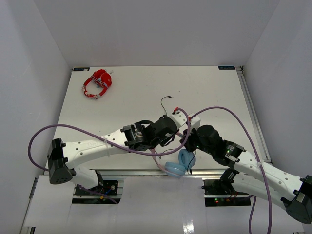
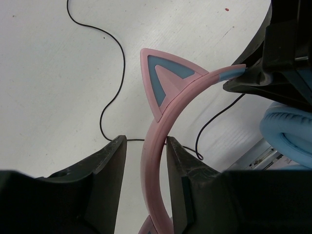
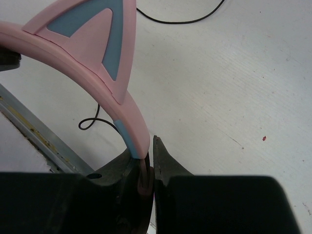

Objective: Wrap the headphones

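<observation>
Your pink cat-ear headphones (image 1: 179, 165) with light blue round cups are held between both pincers above the white tabletop (image 1: 209, 87), probably so the thin black cable (image 2: 119, 73) lying slack beneath them can be wound. Your right pincer (image 3: 145, 158) is clamped on the band's end. Your left pincer (image 2: 145, 151) straddles the band, jaws apart.

Robot lab: white-walled enclosure (image 1: 156, 34)

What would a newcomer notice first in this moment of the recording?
The pink cat-ear headphones stand out at the table's near edge: the right pincer pinches one end of the band, the left pincer straddles it. Their black cable trails loose across the table, and red-and-white headphones lie in the far left corner.
</observation>
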Controlling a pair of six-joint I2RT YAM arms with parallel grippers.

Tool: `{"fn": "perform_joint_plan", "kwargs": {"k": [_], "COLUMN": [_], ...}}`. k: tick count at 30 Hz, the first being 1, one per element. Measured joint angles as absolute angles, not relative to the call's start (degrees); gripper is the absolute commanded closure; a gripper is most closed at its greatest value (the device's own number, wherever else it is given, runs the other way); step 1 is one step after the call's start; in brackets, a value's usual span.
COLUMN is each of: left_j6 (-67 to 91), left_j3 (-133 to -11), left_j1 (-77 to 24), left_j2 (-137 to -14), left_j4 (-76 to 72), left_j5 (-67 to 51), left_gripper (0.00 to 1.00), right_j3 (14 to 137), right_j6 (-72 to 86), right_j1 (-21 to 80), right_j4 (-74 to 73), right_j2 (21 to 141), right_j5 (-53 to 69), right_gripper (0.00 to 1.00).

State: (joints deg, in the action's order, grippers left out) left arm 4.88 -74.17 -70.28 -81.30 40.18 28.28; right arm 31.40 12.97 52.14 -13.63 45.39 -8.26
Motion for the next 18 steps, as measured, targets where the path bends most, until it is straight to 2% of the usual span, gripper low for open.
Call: {"fn": "perform_joint_plan", "kwargs": {"k": [5,7,9,13,15,17,18], "left_j6": [4.93,4.91,4.90,4.76,4.05,3.44,3.23], "left_j3": [-74.17,-74.17,-74.17,-74.17,-74.16,-73.95,-73.74], "left_j1": [-70.26,-70.24,-70.26,-70.33,-70.42,-70.72,-70.82], "left_j2": [-83.66,-83.91,-83.94,-83.94,-83.93,-83.92,-83.92], "left_j4": [40.23,40.21,40.19,40.10,40.57,41.01,41.16], "left_j5": [28.51,28.52,28.50,27.95,27.05,26.45,26.33], "left_gripper": [0.51,0.54,0.61,0.83,0.89,0.99,1.00], "right_j3": [31.40,31.31,31.29,31.29,31.29,31.29,31.29], "right_j6": [13.15,13.15,13.15,13.12,12.88,12.67,12.61], "right_j1": [52.14,52.10,52.10,52.10,52.08,52.09,52.13], "right_j4": [-13.70,-14.14,-14.37,-14.43,-14.31,-14.45,-14.58], "right_j2": [45.32,45.16,44.97,44.85,44.84,44.84,44.84], "right_j5": [-7.68,-7.72,-7.71,-7.70,-7.86,-7.89,-7.76], "right_gripper": [0.92,0.92,0.92,0.92,0.92,0.92,0.92]}}
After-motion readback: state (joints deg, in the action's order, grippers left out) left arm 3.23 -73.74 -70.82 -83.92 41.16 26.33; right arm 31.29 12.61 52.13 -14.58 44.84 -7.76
